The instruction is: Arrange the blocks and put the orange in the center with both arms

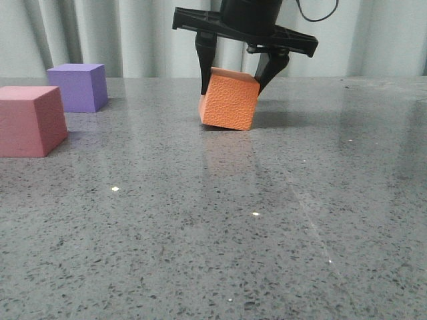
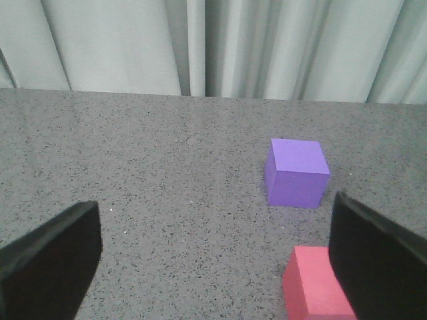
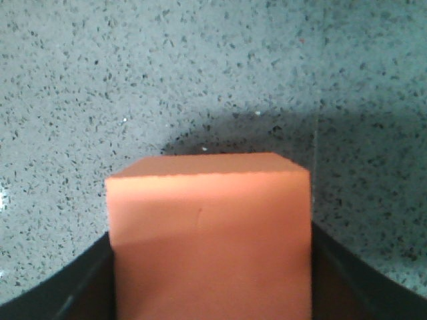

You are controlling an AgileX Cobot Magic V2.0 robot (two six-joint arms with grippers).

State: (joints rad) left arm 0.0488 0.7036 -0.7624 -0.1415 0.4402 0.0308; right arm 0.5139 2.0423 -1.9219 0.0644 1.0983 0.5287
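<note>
The orange cube (image 1: 229,100) sits tilted between the fingers of my right gripper (image 1: 232,87), at mid-table towards the back. Its lower edge is at or just above the tabletop; I cannot tell which. In the right wrist view the orange cube (image 3: 210,233) fills the gap of the right gripper (image 3: 210,293), with a dark finger against each side. The pink cube (image 1: 30,120) stands at the far left, and the purple cube (image 1: 81,85) is just behind it. My left gripper (image 2: 217,253) is open and empty, well above the table, with the purple cube (image 2: 297,172) and pink cube (image 2: 313,283) ahead.
The grey speckled tabletop (image 1: 233,220) stretches across the front and right. A pale curtain (image 1: 100,33) hangs behind the table's back edge. The left arm does not show in the front view.
</note>
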